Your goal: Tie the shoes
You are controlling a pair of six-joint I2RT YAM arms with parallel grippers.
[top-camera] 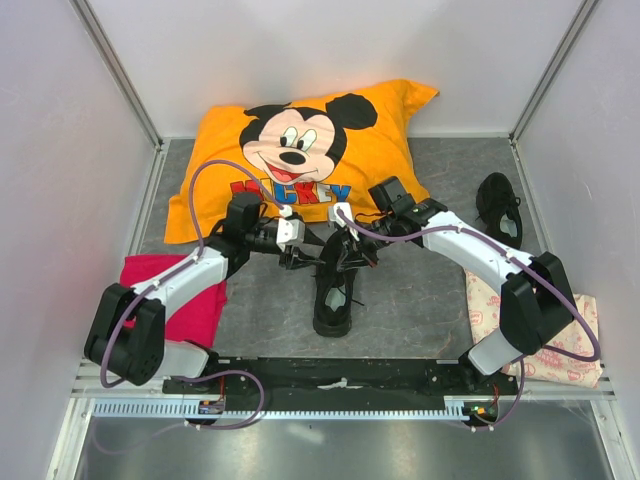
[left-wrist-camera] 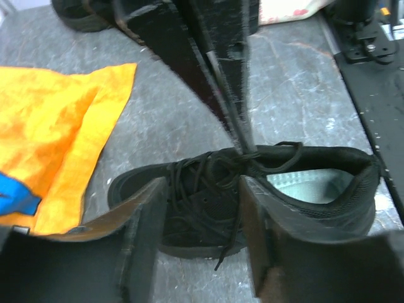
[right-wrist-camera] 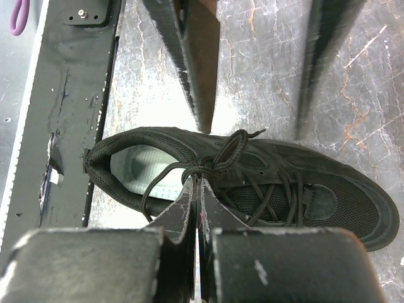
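One black shoe (top-camera: 334,300) lies in the middle of the grey floor with its heel toward the near edge; its pale insole shows in the right wrist view (right-wrist-camera: 136,167). My right gripper (right-wrist-camera: 197,182) is shut on the thin black lace (right-wrist-camera: 211,165) at the knot by the shoe's tongue. In the left wrist view its closed fingers (left-wrist-camera: 237,120) come down onto the laces. My left gripper (left-wrist-camera: 202,189) is open and empty, its jaws standing just above the shoe's side (left-wrist-camera: 196,211). The second shoe (top-camera: 499,205) lies at the back right.
An orange Mickey pillow (top-camera: 300,150) fills the back, its corner near the shoe (left-wrist-camera: 57,126). A red cloth (top-camera: 185,300) lies at the left and a patterned cloth (top-camera: 560,335) at the right. A black rail (top-camera: 340,375) runs along the near edge.
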